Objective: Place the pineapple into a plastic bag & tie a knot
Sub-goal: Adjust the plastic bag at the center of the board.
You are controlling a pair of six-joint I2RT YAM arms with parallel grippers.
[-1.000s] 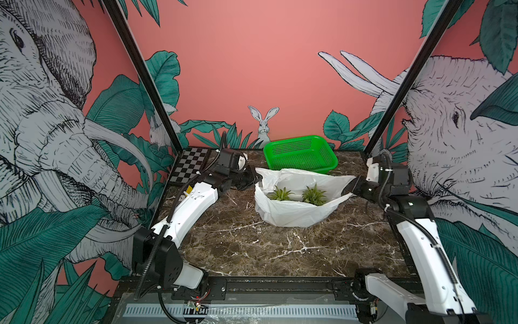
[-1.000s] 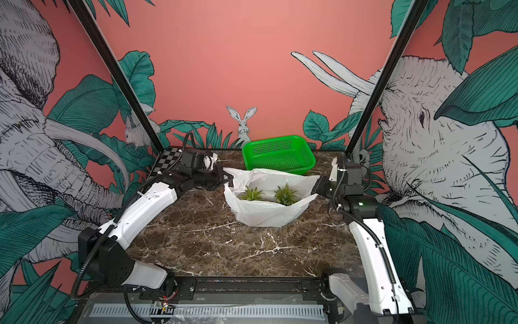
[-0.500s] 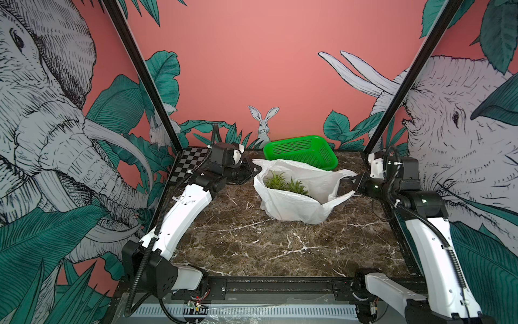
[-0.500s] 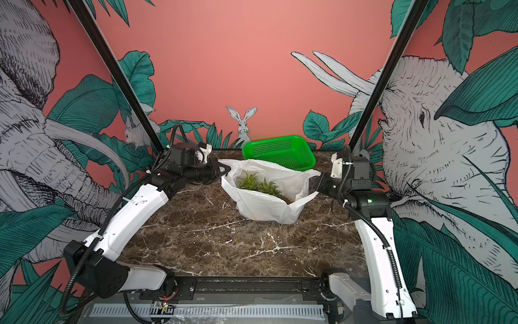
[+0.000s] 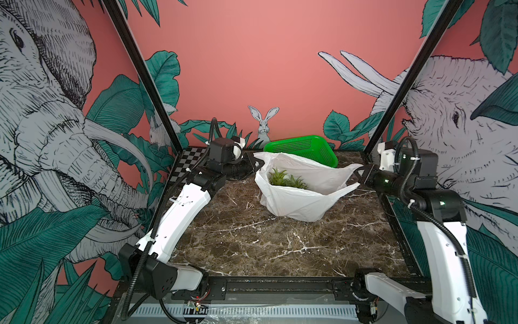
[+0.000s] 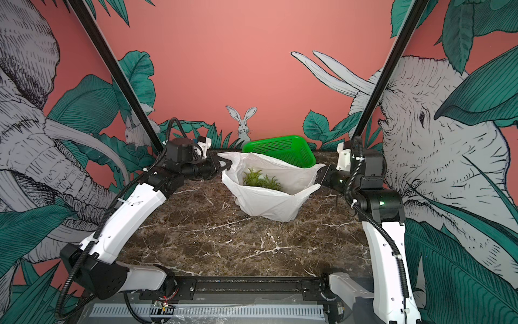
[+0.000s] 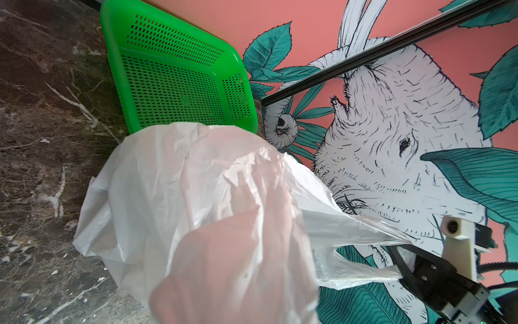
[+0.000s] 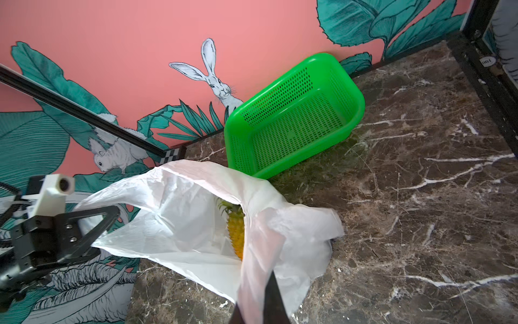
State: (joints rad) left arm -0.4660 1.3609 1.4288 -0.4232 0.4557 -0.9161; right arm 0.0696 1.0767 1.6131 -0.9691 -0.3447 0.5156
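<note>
The white plastic bag (image 5: 302, 202) (image 6: 269, 204) hangs stretched between my two grippers with its mouth open upward and its bottom on the marble. Two pineapples are inside it. Their green crowns show in both top views and the yellow body (image 8: 236, 232) of one in the right wrist view. My left gripper (image 5: 259, 164) (image 6: 227, 164) is shut on the bag's left handle. My right gripper (image 5: 361, 174) (image 6: 319, 175) (image 8: 263, 305) is shut on the right handle. In the left wrist view the bag (image 7: 196, 210) hides the left jaws. No knot is in view.
A green perforated basket (image 5: 302, 146) (image 6: 280, 147) (image 7: 179, 84) (image 8: 291, 117) leans tilted against the back wall, just behind the bag. A checkerboard panel (image 5: 190, 162) lies at the back left corner. Black frame posts stand at both back corners.
Both grippers have risen with the handles in them. The bag has been pulled up and taut, and its mouth stands higher than a second ago.
</note>
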